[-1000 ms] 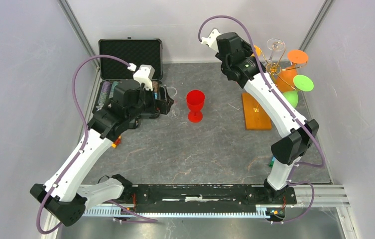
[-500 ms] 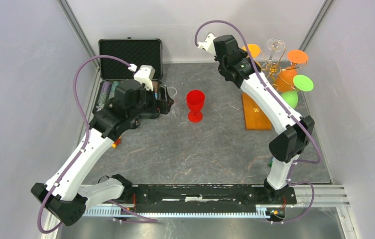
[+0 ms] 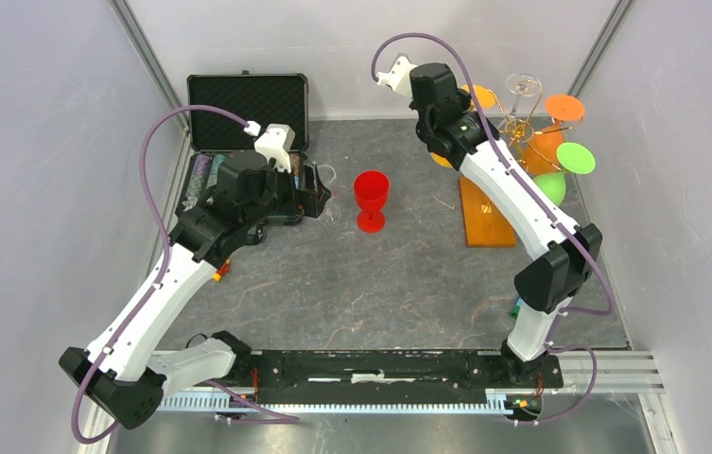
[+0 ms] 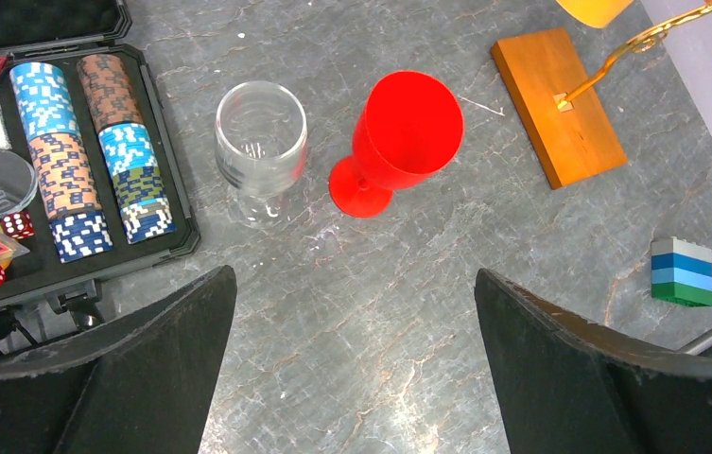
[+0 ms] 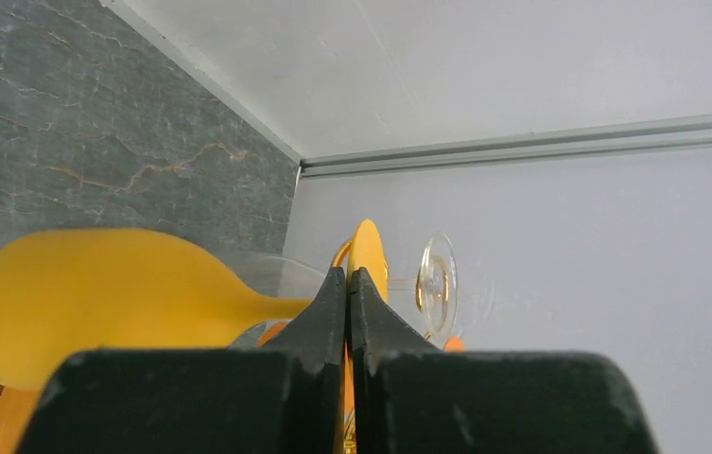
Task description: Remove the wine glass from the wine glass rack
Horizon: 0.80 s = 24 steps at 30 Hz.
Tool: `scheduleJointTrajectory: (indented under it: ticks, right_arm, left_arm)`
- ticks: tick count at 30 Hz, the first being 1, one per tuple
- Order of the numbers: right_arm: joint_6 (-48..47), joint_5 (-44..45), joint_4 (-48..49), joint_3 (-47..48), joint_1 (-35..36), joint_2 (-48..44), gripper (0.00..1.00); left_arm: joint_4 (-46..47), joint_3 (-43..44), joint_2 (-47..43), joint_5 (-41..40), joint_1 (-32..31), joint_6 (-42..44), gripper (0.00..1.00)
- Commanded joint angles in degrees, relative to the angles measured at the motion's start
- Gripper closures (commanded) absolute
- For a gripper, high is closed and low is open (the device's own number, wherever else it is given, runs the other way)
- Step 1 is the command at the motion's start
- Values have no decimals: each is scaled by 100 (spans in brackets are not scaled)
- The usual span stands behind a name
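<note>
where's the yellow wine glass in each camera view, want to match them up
Top external: yellow wine glass upper right, mostly behind the right arm.
Left wrist: only its bowl, cut by the top edge.
Right wrist: fills the left, stem in the shut right claw.
Shared landmark: rack's wooden base, top and left wrist views.

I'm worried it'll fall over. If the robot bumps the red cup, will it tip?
Probably. The red cup stands upright on a small round foot with a wider bowl above, so it looks top-heavy. It seems to be plastic, so likely light, easy to knock, and unlikely to shatter. On its side it might roll.
</note>
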Motion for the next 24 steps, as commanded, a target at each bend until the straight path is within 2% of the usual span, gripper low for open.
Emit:
scheduleJointTrajectory:
  ticks: [1,6,15,24]
  right_arm:
    - [-15,151,105,-96,0,-245,100]
    - [-486,497,859,-475,4,-409,100]
    - [-1610,906,2120,-596,2,-414,100]
    - [-1860,660,2441,-607,-6,-243,100]
  left_arm:
    - [271,-27,9,88,22,-102,0]
    - [284,-34,5,99,21,-102,0]
    - [306,-54,21,136,30,-113,0]
    - [306,-62,-13,127,26,-102,0]
